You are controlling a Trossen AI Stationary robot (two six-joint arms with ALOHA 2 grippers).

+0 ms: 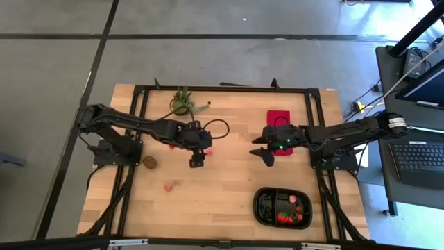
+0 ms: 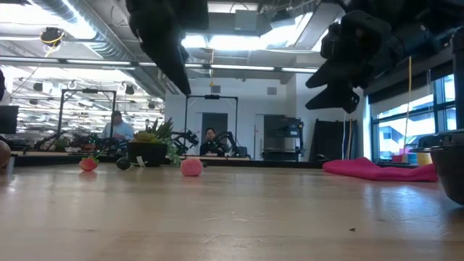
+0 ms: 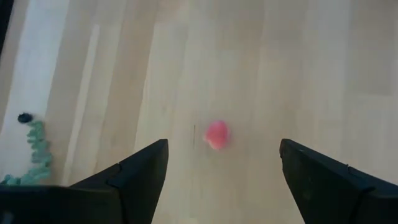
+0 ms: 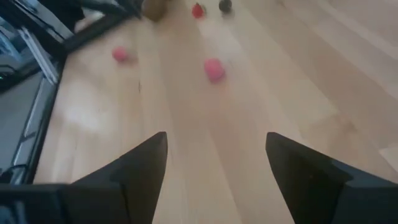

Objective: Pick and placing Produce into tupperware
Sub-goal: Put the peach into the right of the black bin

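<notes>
Left gripper open, empty, hovering over red fruit piece lying ahead between spread fingers, off tupperware. Nearer than right gripper, also open, empty.

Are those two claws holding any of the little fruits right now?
No. The left claw is open above a pink fruit piece on the table, not touching it. The right claw is open too, with only bare wood between its fingers.
</notes>
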